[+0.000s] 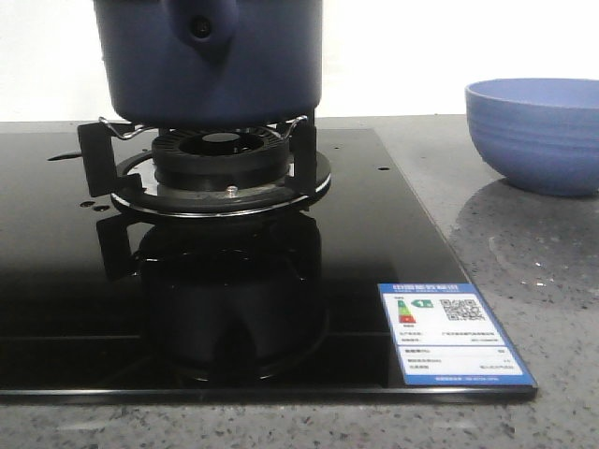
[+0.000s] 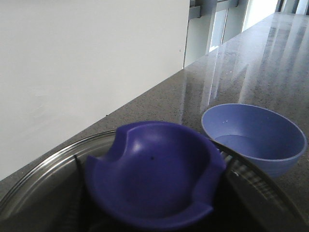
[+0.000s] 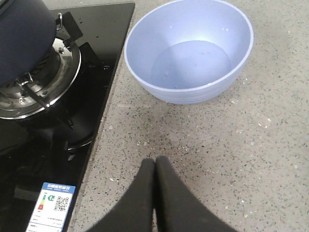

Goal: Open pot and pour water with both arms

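Pot sits on the burner grate toward the right side of the black glass hob; handle lug with its dark hole faces the front camera. Pot's top runs out of the front view.

Bowl, lighter blue and ribbed, stands on the speckled grey surface at about 3 o'clock from the pot, just off the hob's right edge, not touching it. A shallow pool of water lies in the bowl's bottom. Small drops glisten on the hob glass near its right edge.

Energy label stuck at the hob's near right corner, roughly 5 o'clock from the burner.

Right claw: fingers pressed together, tips touching, nothing between them. It hovers over bare surface, bowl ahead of it at 12 o'clock, hob edge off to 9.

Left wrist view: a navy knob fills the near frame, seated on a glass lid with a metal rim. Left claw's dark fingers show at the bottom of the frame, one on each side of the knob; cannot tell whether they are held open around it or pinching it. Bowl lies beyond the lid.
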Controlling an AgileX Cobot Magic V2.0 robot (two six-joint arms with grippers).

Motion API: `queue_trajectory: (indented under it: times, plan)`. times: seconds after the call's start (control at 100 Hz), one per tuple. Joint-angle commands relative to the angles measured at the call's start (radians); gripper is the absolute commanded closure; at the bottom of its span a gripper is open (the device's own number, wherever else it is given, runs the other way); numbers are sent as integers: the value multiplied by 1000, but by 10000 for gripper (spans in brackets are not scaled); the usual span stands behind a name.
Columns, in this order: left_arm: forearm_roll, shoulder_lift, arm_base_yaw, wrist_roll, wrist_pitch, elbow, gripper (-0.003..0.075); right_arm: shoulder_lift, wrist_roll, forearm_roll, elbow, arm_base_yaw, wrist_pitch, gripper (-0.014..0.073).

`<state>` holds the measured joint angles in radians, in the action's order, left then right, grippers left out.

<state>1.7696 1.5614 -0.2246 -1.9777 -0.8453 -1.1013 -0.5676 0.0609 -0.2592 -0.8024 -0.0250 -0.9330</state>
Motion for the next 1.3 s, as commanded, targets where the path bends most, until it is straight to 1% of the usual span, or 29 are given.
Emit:
queue_trajectory:
  times: [0.0, 0.18, 0.37, 0.54, 0.59, 0.67, 0.72, 0.8, 0.92, 1.02, 1.06, 1.24, 1.29]
  plan:
    - [90, -46, -6, -3, -64, -35, 517, -12, 9, -4, -24, -1, 68, 658]
    - [90, -112, 14, 4, -20, -35, 508, -12, 9, -4, -24, -1, 68, 658]
    - [70, -232, 79, 98, 20, -35, 508, -12, 9, -4, -24, -1, 68, 658]
    - [-63, -340, 133, 248, 114, -28, 507, -14, 9, -4, -24, -1, 85, 658]
    - [-77, -373, 144, 279, 132, -13, 491, -23, 9, -4, -24, -1, 81, 658]
    - [-71, -429, 155, 286, 148, 31, 436, -57, 9, -4, -24, -1, 75, 658]
    - [-69, -467, 155, 288, 169, 62, 421, -82, 14, -4, -24, -1, 77, 658]
    - [-69, -526, 155, 288, 208, 111, 421, -128, 50, 3, -35, -1, 92, 658]
    - [-69, -615, 155, 325, 282, 200, 422, -204, 48, 102, -77, 1, 106, 658]
    - [-67, -691, 155, 356, 338, 267, 423, -274, -25, 193, -138, 34, 102, 658]
    - [-67, -712, 155, 357, 346, 285, 423, -294, -50, 208, -159, 49, 100, 657]
    - [-67, -788, 155, 357, 346, 326, 423, -426, -96, 207, -239, 130, 96, 651]
    - [-67, -795, 155, 357, 346, 326, 423, -465, -95, 193, -246, 151, 98, 631]
